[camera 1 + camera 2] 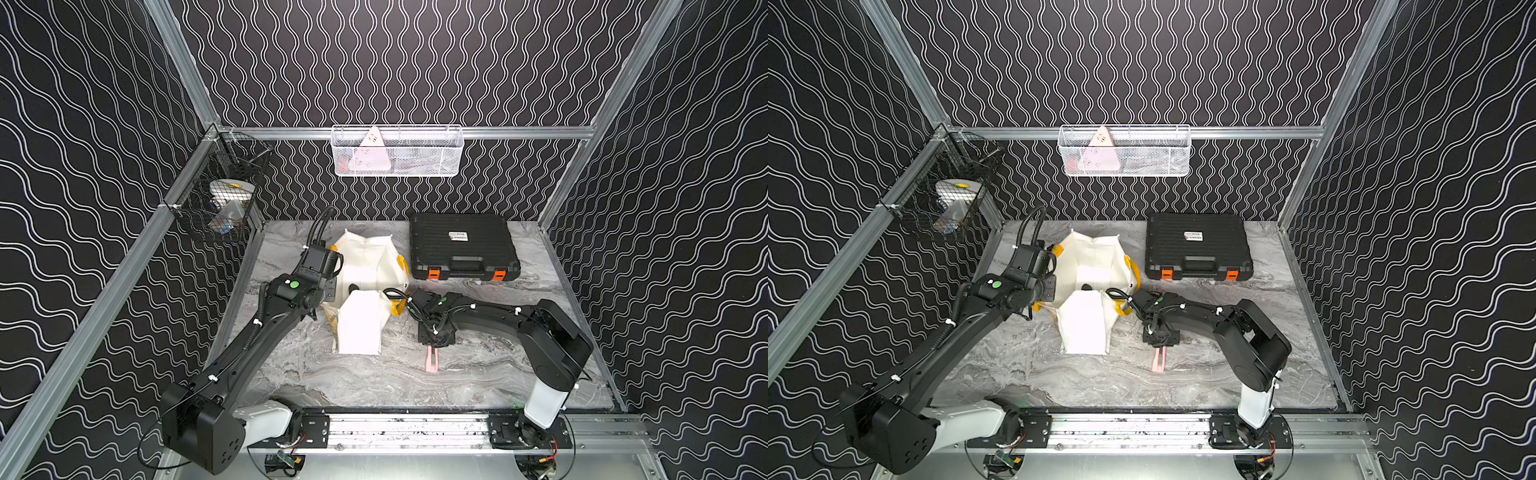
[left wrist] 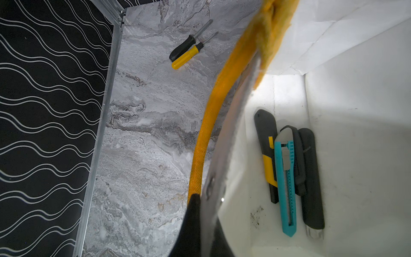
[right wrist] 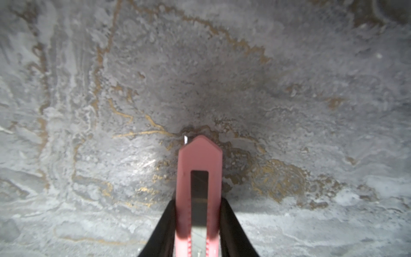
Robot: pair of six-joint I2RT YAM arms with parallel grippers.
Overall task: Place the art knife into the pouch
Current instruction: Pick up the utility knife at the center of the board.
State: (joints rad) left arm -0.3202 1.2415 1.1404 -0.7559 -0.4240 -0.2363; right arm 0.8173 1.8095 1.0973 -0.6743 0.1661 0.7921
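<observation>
The pouch, a white tote with yellow handles, stands open at mid-table. My left gripper is shut on its left rim, with the fabric edge pinched between the black fingers. The pink art knife sits to the right of the pouch, low over the marble. My right gripper is shut on it, one finger on each side of its body. A teal knife and dark knives lie inside the pouch.
A black hard case with orange latches lies behind the right arm. Two screwdrivers lie on the table left of the pouch. A white wire basket hangs on the back wall and a black mesh basket on the left wall.
</observation>
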